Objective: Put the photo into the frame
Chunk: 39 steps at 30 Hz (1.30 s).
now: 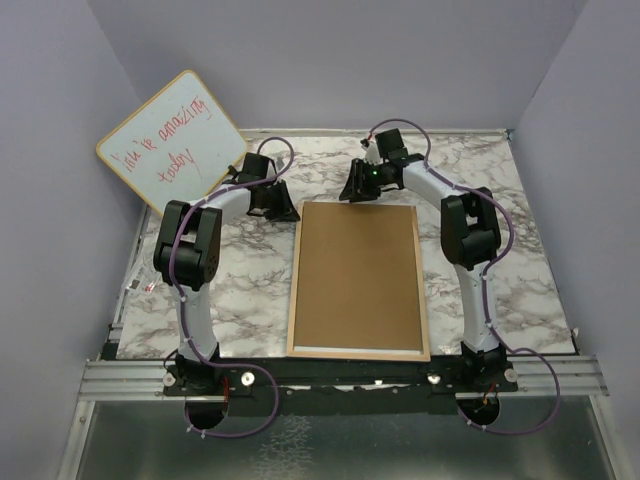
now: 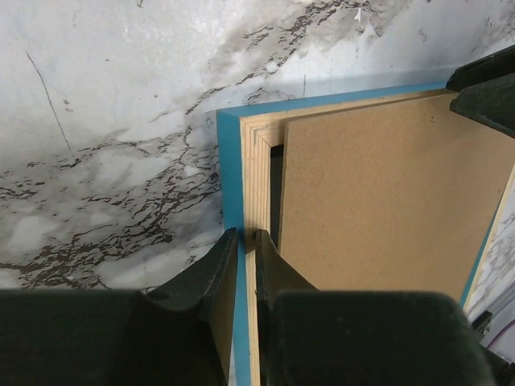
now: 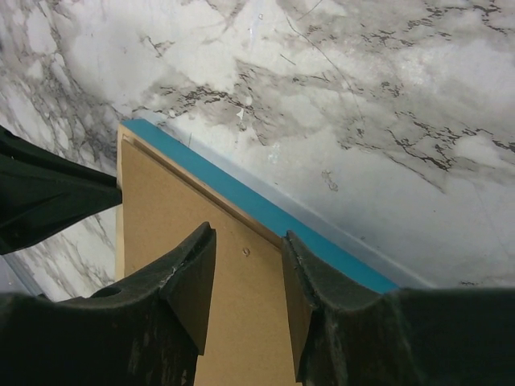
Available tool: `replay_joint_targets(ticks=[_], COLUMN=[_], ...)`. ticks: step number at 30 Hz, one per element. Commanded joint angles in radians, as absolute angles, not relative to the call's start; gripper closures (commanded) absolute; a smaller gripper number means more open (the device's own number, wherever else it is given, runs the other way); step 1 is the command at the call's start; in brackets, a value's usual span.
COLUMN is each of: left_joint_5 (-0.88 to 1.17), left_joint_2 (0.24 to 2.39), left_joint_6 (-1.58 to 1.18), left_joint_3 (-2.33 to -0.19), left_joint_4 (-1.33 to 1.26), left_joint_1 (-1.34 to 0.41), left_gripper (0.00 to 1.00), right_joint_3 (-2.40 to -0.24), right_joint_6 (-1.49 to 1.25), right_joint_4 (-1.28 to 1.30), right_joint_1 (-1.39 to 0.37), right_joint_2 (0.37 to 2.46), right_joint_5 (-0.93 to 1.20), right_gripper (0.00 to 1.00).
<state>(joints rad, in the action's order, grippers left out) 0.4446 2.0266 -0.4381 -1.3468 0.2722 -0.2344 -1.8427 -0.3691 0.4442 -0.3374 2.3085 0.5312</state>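
The frame (image 1: 360,354) lies face down in the middle of the table, pale wood back up, blue edge showing in the left wrist view (image 2: 228,161) and the right wrist view (image 3: 241,201). A plain brown backing board (image 1: 358,275) sits inside it. The photo is not in view. My left gripper (image 1: 272,200) is at the frame's far left corner, shut on the frame's left rail (image 2: 245,241). My right gripper (image 1: 358,190) is open at the far edge, above the backing board (image 3: 245,245), with one finger (image 3: 294,257) at the far rail.
A round-cornered whiteboard (image 1: 175,140) with red handwriting leans at the back left. The marble tabletop (image 1: 500,270) extends on both sides of the frame. Grey walls enclose the table on three sides. The right gripper's fingers show at the top right of the left wrist view (image 2: 491,88).
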Motion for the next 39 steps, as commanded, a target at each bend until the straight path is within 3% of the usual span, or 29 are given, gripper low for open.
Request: replay_joint_targets(ticks=[1,12,19,39], left_joint_5=[0.312,0.323,0.324,0.342], left_joint_2=[2.112,2.144,2.161,2.147], left_joint_6=[-0.425,-0.467,-0.495,-0.492], left_joint_3=[-1.306,-1.340,-1.347,-1.369], left_joint_4=[0.374,0.380,0.381,0.382], left_joint_1=[-0.243,-0.242,-0.243,-0.241], left_gripper=[0.87,0.90,0.91,0.91], right_joint_3=[-1.859,-1.820,-1.802,-1.707], right_joint_6=[-0.368,-0.302,-0.282,-0.317], right_joint_4=[0.478,0.541,0.567,0.532], right_joint_1=[-0.341,-0.343,-0.344,-0.343], right_joint_2=[2.331,2.308,2.300,2.166], right_joint_5=[0.514,0.584,0.597,0.503], right_gripper=[0.58,0.59,0.65,0.61])
